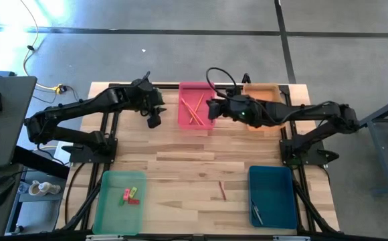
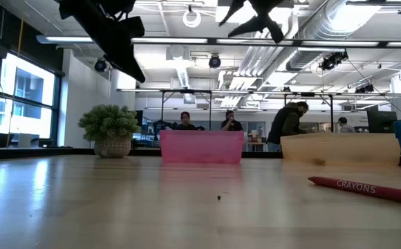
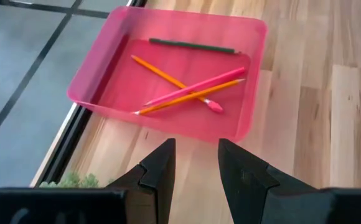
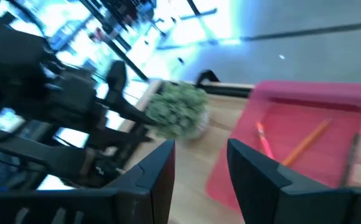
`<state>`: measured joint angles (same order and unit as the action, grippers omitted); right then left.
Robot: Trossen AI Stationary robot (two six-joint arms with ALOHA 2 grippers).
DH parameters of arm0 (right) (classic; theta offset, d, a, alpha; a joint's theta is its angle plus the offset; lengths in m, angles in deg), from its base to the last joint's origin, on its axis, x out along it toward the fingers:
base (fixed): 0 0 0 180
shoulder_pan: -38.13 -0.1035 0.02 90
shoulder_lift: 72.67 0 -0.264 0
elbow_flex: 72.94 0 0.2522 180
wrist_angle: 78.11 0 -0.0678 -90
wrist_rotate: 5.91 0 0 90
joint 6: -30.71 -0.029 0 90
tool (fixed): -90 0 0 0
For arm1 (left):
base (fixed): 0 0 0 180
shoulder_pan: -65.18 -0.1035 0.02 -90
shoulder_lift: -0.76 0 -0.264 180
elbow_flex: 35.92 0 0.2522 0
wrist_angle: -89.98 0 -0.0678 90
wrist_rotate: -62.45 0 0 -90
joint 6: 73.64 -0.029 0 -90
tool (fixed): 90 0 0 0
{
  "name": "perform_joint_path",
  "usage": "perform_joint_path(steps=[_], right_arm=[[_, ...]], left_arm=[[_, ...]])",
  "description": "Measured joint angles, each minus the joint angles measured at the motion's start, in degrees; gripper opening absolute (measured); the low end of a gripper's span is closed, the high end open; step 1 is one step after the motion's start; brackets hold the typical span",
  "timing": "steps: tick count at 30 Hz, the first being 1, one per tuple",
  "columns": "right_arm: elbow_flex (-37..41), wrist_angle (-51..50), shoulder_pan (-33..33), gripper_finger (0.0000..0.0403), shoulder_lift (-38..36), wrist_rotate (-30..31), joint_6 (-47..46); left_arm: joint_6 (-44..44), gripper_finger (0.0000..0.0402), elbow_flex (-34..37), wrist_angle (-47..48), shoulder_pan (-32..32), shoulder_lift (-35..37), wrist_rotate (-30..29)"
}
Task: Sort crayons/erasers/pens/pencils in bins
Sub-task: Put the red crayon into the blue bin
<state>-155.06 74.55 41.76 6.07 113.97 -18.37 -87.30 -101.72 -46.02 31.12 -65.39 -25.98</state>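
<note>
The pink bin (image 1: pixel 196 107) sits at the table's far edge and holds several pencils (image 3: pixel 187 93), among them orange ones, a pink one and a dark green one (image 3: pixel 193 45) along its right wall. My left gripper (image 1: pixel 154 120) hovers open and empty just left of that bin, its fingers (image 3: pixel 196 171) pointing at its left wall. My right gripper (image 1: pixel 214 108) hangs open and empty over the bin's right edge (image 4: pixel 200 168). The erasers (image 1: pixel 131 195), pink-red and yellow-green, lie in the light green bin (image 1: pixel 119 201). Both grippers are high above the table in the low view (image 2: pixel 128 59) (image 2: pixel 259 17).
The orange bin (image 1: pixel 262 94) stands right of the pink one, partly under my right arm. The teal bin (image 1: pixel 272 196) at the near right holds a thin pen (image 1: pixel 256 213). A red crayon (image 1: pixel 222 191) (image 2: pixel 363 188) lies on the bare wood between the near bins. People stand in the room beyond.
</note>
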Motion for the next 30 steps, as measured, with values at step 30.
perform_joint_path(steps=[30], right_arm=[[-12.7, -0.3, -16.5, 0.0138, 6.8, 6.7, 5.4]], left_arm=[[19.5, 0.011, 0.0, 18.3, 4.9, 0.0, 6.8]])
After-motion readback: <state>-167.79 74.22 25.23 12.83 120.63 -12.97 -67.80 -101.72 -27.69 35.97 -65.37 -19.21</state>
